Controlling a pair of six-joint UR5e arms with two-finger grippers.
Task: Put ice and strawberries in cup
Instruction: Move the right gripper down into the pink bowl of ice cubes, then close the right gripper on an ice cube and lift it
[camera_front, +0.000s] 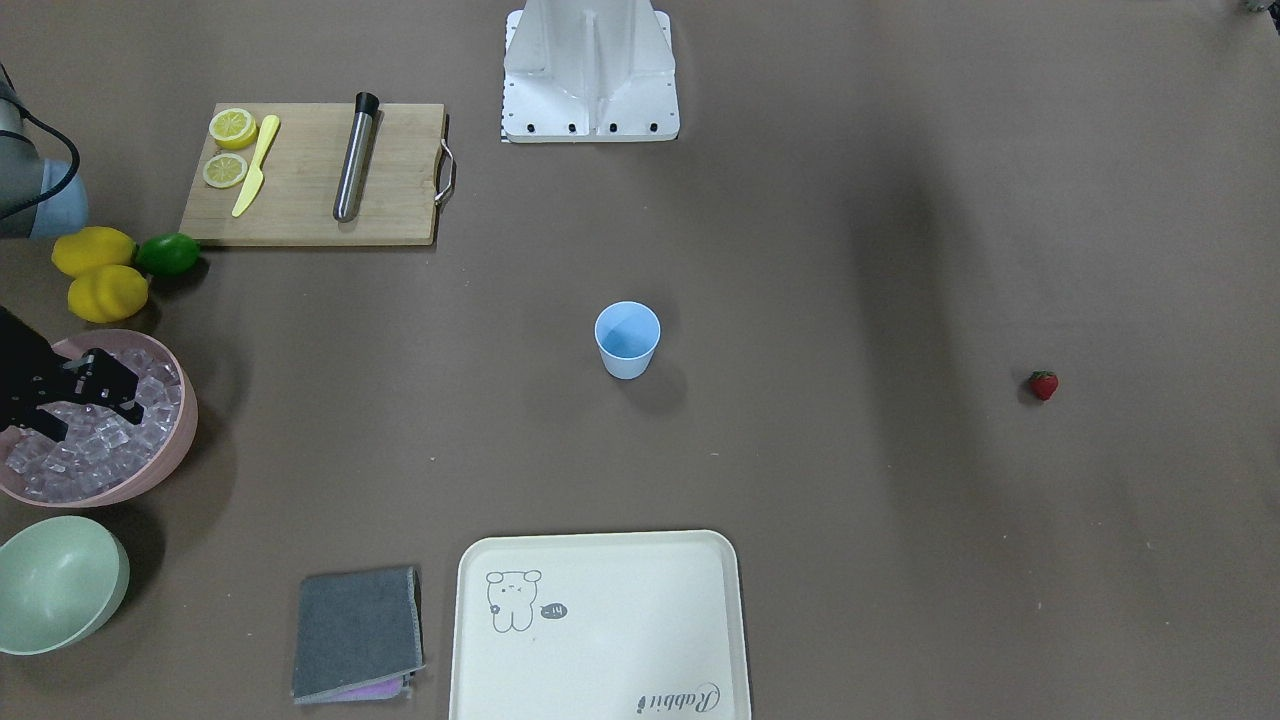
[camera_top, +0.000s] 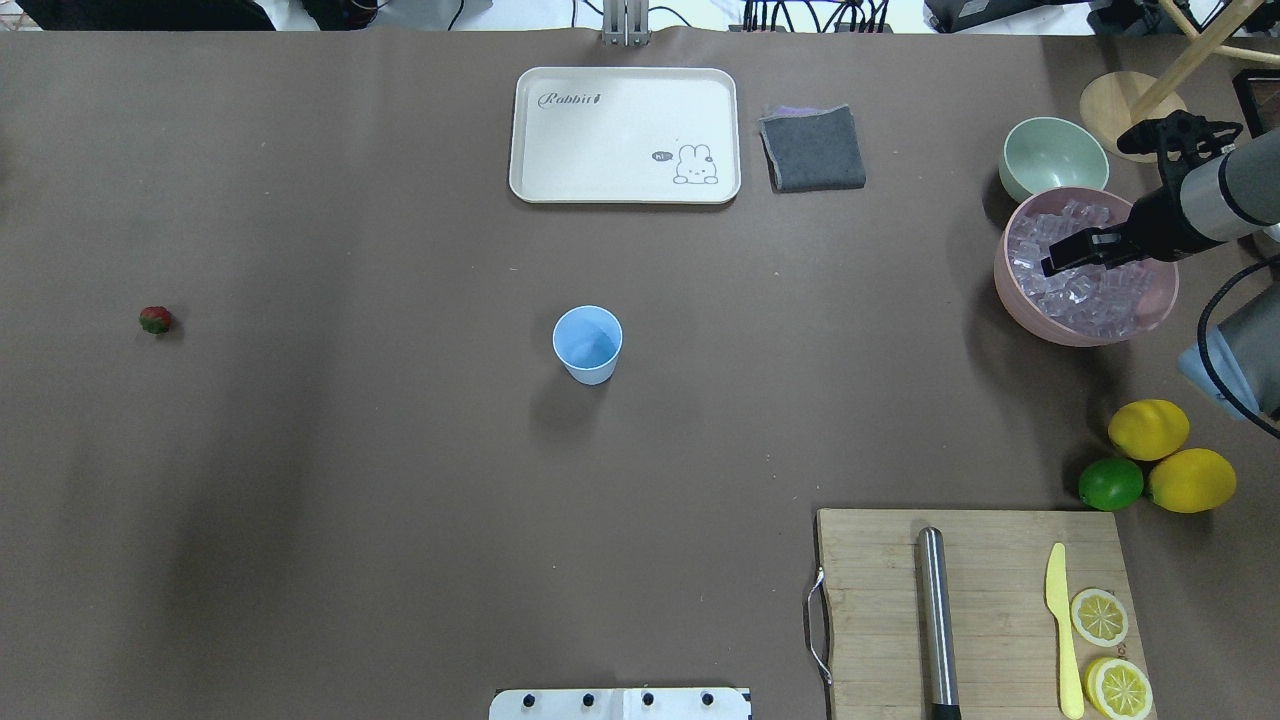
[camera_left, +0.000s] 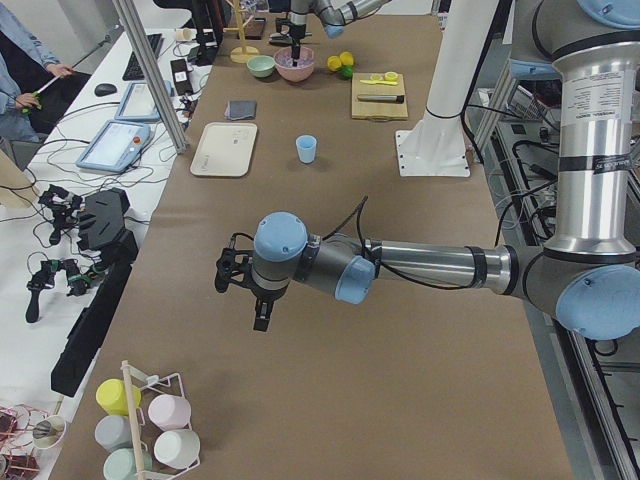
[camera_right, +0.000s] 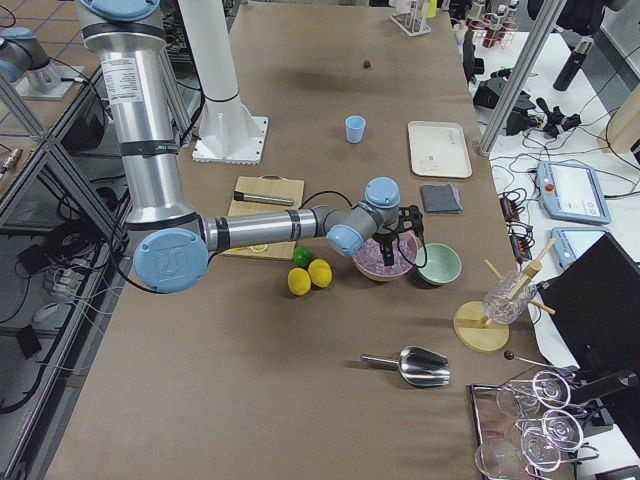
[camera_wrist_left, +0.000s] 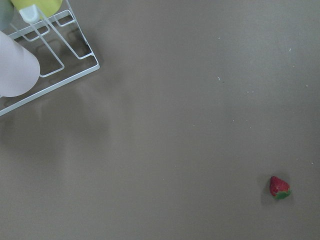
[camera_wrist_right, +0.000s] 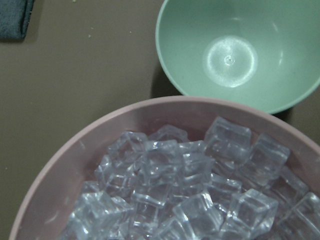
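The light blue cup (camera_front: 627, 340) stands upright and empty at the table's middle (camera_top: 587, 344). The strawberry (camera_front: 1043, 384) lies alone far out on my left side (camera_top: 155, 320) and shows in the left wrist view (camera_wrist_left: 279, 187). The ice (camera_top: 1085, 295) fills a pink bowl (camera_top: 1010, 290) on my right (camera_wrist_right: 175, 195). My right gripper (camera_front: 115, 385) hangs open and empty just above the ice (camera_top: 1058, 262). My left gripper (camera_left: 230, 275) hovers above the table on the strawberry's side; I cannot tell whether it is open.
A pale green bowl (camera_top: 1053, 155) sits beside the pink bowl. Two lemons (camera_top: 1170, 455) and a lime (camera_top: 1110, 484) lie near a cutting board (camera_top: 990, 560) with knife, steel rod and lemon slices. A cream tray (camera_top: 625, 135) and grey cloth (camera_top: 812, 148) lie at the far edge. A cup rack (camera_wrist_left: 45, 55) stands by my left arm.
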